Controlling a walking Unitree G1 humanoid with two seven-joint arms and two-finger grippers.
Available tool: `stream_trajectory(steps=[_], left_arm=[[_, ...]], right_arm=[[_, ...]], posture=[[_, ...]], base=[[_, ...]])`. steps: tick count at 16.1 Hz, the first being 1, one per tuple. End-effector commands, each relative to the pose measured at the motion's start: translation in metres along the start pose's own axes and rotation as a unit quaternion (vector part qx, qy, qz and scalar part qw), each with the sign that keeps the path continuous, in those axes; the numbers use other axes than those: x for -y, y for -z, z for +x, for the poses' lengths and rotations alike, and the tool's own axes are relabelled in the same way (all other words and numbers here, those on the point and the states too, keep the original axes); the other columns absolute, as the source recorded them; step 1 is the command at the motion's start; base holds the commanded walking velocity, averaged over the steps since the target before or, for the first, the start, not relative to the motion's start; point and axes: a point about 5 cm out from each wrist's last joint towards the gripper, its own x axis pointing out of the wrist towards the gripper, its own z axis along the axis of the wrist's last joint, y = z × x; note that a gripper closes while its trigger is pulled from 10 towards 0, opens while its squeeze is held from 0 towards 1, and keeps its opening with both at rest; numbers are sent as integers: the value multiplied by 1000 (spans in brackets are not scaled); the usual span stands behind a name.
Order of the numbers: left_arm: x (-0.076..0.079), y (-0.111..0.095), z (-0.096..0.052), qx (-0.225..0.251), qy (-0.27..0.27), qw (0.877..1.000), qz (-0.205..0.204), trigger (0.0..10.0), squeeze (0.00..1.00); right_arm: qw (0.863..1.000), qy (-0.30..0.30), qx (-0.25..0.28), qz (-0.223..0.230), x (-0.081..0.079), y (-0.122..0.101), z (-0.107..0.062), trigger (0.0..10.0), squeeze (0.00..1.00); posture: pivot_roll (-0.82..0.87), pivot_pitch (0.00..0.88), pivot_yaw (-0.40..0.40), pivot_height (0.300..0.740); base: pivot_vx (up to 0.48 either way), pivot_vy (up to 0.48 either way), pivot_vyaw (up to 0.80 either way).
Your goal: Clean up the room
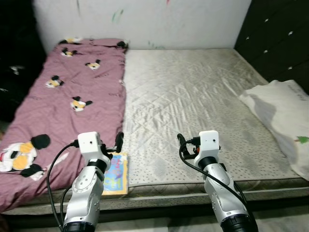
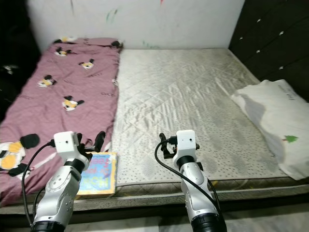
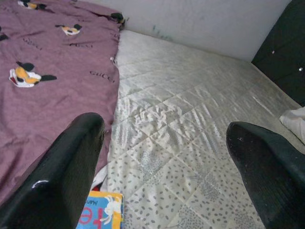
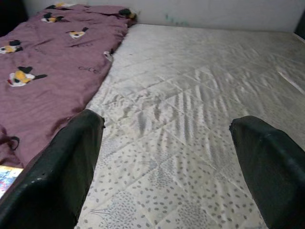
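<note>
Left tool (image 1: 117,141) and right tool (image 1: 180,142), both raised over the near edge of the bed (image 1: 193,96). In each wrist view the two black fingers (image 3: 57,176) are seen spread wide with nothing between them. A colourful picture book (image 1: 116,175) lies on the mattress edge just beside and below the left tool, untouched. A purple cartoon-print blanket (image 1: 72,96) is spread along the left side of the bed; a white pillow (image 1: 285,116) rests at the right edge, partly overhanging. No item is held, and the book, blanket and pillow are all loose on the bed, so the tidying is judged barely begun. The book is the nearest candidate for the left tool.
</note>
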Motion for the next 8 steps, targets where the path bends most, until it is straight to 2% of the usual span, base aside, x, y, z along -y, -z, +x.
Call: stream_trajectory(steps=[1, 3, 5, 6, 8], left_arm=[[2, 1, 1, -6, 2, 1000, 8, 10000, 0], [2, 9, 0, -21, -3, 1000, 13, 10000, 0], [12, 16, 4, -44, 21, 997, 62, 10000, 0], [14, 17, 4, -45, 29, 996, 65, 10000, 0], [9, 25, 3, -64, 28, 997, 33, 10000, 0]], right_arm=[[1000, -6, 5, -7, -2, -2, 1, 10000, 0], [1000, -5, 5, -6, 0, 2, -1, 10000, 0], [1000, -6, -8, -12, 1, 11, 1, 10000, 0], [1000, -9, -9, -16, -1, 11, 1, 10000, 0], [999, -23, -16, -32, -7, 12, 1, 10000, 0]], posture=[[27, 0, 23, 740], [60, 0, 43, 740], [107, 0, 34, 740], [67, 0, 20, 740], [4, 0, 1, 740]], base=[[0, 0, 0], [0, 0, 0], [0, 0, 0], [0, 0, 0], [0, 0, 0]])
